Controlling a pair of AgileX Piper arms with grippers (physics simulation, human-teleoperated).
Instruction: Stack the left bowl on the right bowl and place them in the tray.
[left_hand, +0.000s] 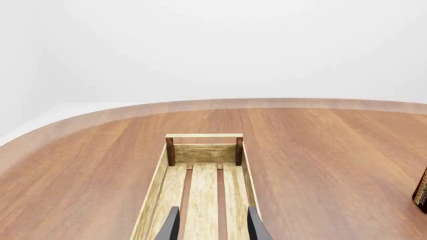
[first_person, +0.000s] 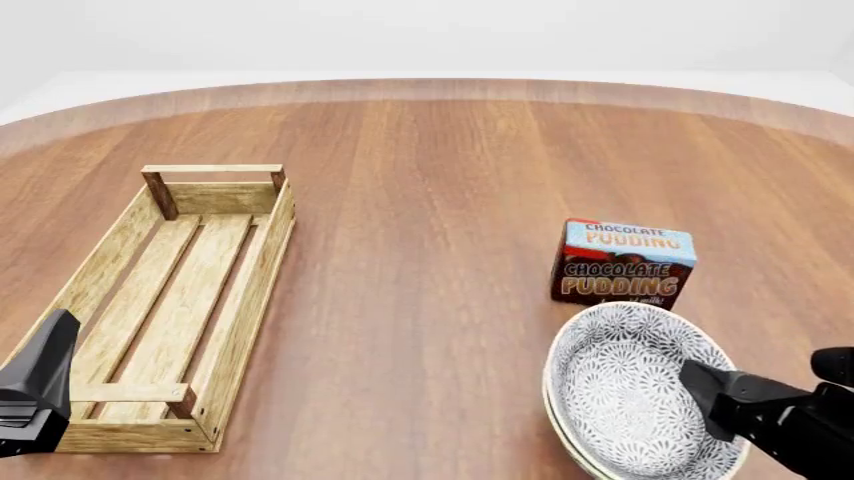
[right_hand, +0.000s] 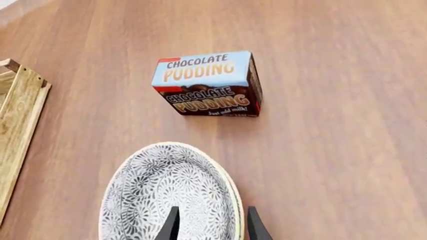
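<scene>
The two grey-floral bowls sit nested at the front right of the table. The upper bowl lies in the lower one, of which only the rim shows. My right gripper straddles their right rim, one finger inside and one outside, jaws apart. In the right wrist view the stack fills the space before the gripper. The light-wood tray lies empty at the left. My left gripper hovers over its near end, open and empty; the left wrist view looks down the tray between its fingertips.
A chocolate pudding box stands just behind the bowls, also in the right wrist view and at the edge of the left wrist view. The tray's corner shows in the right wrist view. The round table's far edge curves behind.
</scene>
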